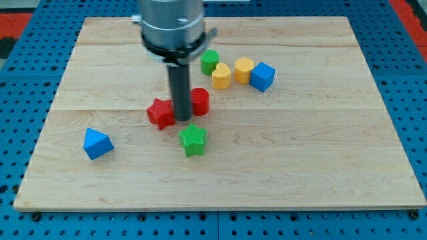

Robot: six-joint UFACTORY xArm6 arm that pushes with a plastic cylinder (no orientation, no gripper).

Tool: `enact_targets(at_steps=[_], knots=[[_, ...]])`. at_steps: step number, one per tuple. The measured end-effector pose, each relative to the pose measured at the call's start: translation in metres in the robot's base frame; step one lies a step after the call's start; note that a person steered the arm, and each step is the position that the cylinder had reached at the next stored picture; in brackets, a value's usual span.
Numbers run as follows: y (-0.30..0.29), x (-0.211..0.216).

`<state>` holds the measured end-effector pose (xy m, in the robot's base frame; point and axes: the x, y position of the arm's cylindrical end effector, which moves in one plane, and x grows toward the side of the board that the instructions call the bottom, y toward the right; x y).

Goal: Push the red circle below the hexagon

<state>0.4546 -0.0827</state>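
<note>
Rod tip sits between red star on the view's left and red circle on the view's right, touching or nearly touching both. No pincer on this arm, just the rod, holding nothing. Yellow hexagon up-right of the circle, between yellow heart and blue cube. Green cylinder above the heart. Green star just below tip. Blue pyramid far left on counter.

My tip stands between the red star on the view's left and the red circle on the view's right, close against both. The yellow hexagon lies toward the view's upper right of my tip; the green star sits just below it.
</note>
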Motion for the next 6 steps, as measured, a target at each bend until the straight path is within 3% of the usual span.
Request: enact_targets(at_steps=[5,6], knots=[[0.112,-0.021],[0.115,0.061]])
